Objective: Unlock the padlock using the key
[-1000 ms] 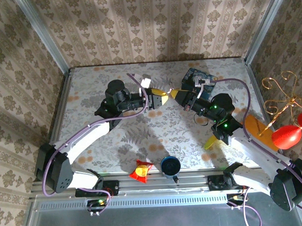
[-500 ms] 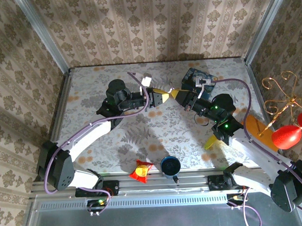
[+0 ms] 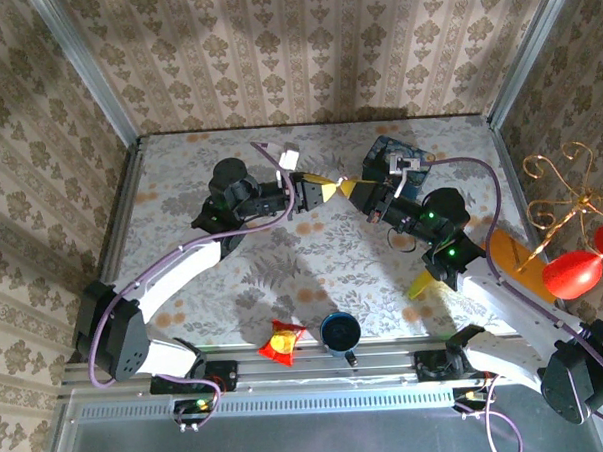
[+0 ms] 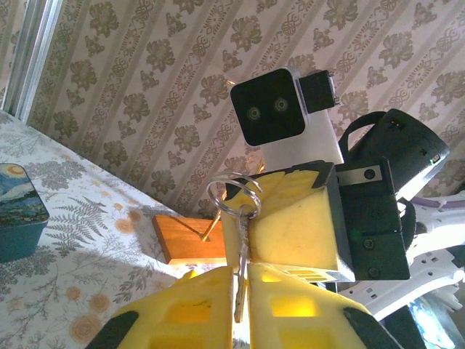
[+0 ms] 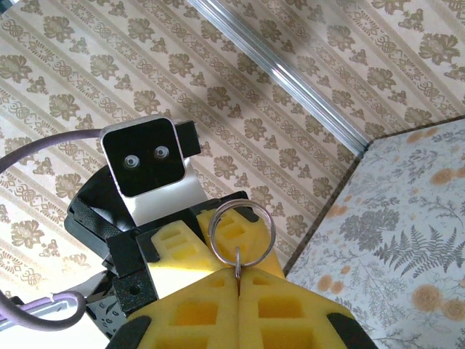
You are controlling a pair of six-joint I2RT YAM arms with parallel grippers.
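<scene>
Compared with one second before, you had moved the left gripper (image 3: 322, 186) a little toward the far wall. The right gripper (image 3: 346, 189) had kept almost its place, so the two yellow tips met slightly farther away. Nearest to the bases stood the blue cup (image 3: 339, 331), and the red-and-yellow packet (image 3: 282, 339) lay beside it, both well apart from the work. Over the middle of the table the grippers faced each other tip to tip. In the left wrist view your left jaws were closed almost pad to pad on the thin shaft of the key (image 4: 240, 273), and its ring (image 5: 238, 265) stood free above them. The right jaws were closed as well, on a thin piece under the same ring, which I judged to be the same key. Farther, just behind the right wrist, was the blue tin (image 4: 18, 207). Where the padlock lay, I could not tell. I think you were passing or regripping the key. Next, one hand should release it so the blade is free, and then a very fine alignment to the keyhole is needed.
</scene>
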